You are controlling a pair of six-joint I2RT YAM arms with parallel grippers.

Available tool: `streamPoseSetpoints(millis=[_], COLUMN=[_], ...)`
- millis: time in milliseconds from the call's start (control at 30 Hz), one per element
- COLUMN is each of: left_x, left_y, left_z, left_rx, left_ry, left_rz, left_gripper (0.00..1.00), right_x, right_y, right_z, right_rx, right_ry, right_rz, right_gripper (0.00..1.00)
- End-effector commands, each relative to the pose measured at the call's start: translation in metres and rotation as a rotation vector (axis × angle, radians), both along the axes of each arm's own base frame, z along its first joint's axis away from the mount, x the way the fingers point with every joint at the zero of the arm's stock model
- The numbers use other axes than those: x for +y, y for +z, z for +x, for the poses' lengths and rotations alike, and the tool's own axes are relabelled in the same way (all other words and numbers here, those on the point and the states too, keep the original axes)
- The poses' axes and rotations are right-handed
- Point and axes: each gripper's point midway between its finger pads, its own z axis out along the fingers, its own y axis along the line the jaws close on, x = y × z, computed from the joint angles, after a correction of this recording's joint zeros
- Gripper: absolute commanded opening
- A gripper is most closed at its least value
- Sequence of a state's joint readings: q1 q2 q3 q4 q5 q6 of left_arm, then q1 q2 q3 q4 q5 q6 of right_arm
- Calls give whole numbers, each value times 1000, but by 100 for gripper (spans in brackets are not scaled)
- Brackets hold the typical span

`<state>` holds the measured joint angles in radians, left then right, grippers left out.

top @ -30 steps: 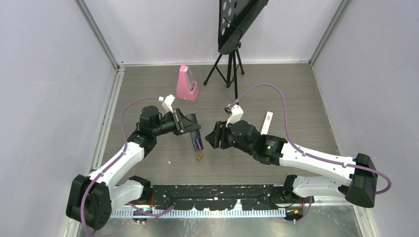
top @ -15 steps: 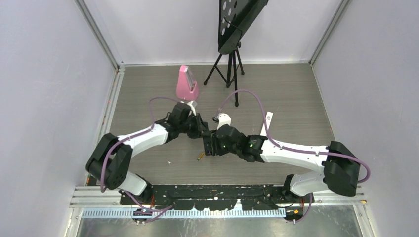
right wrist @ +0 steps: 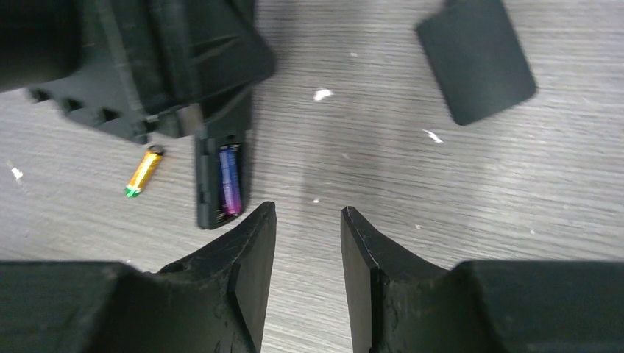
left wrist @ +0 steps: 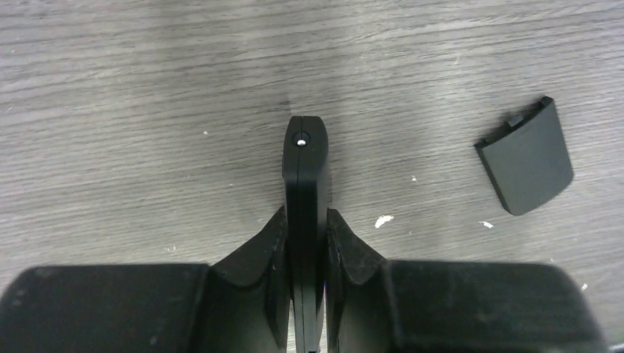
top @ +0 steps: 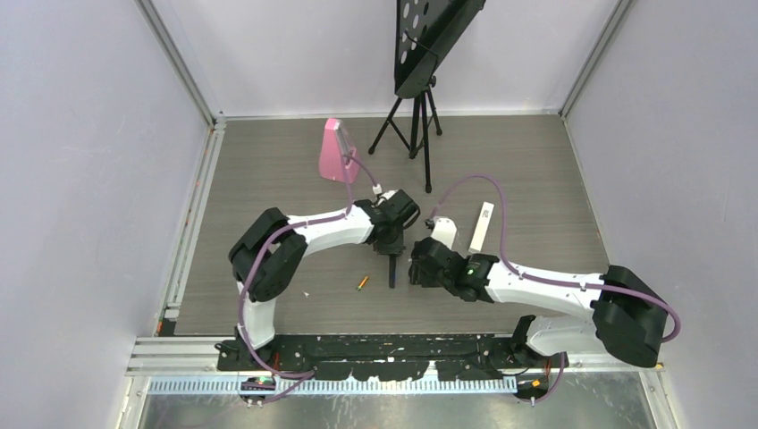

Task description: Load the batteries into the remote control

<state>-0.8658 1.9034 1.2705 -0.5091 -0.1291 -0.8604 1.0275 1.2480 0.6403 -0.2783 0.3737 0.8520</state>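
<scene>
With left jaws clamping the remote control (left wrist: 305, 184) and right jaws gaping empty, a tilt could spill its purple battery (right wrist: 229, 179).

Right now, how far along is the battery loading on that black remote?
Done: the small black back cover is off and one purple-blue battery sits in the slim black remote control. In hand: the left gripper clamps the remote; the right gripper is open and empty. Left: the gold cylindrical battery lying on the wood-grain table.
</scene>
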Motion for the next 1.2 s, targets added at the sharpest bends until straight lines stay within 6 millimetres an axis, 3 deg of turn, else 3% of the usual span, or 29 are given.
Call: streamPoseSetpoints(millis=[0,167,367,500,600,733,967,1167], left_x=[30,32,35,47,44,29,28,48], left_y=[-5,4,11,10,-3,-12,22,40], left_z=[3,7,8,8,5,2,14,31], left_rx=[-41,-83,-137,-188,-124,-99,-152,-148], left_ry=[43,79,178,239,214,196,198,232], left_rz=[203,238,296,517,586,494,381,189], left_gripper=[0,0,0,0,0,0,0,0], right_x=[-14,-12,-24,-32,-37,-43,-39,-51], right_y=[-4,-12,-33,-32,-28,-22,-19,-33], right_z=[0,-1,1,2,2,1,0,5], right_rx=[47,100,172,163,143,118,113,156], right_ry=[-115,-114,-200,-236,-250,-246,-216,-268], right_rz=[55,66,56,68,90,107,117,-46], right_gripper=[44,47,52,52,52,53,53,50])
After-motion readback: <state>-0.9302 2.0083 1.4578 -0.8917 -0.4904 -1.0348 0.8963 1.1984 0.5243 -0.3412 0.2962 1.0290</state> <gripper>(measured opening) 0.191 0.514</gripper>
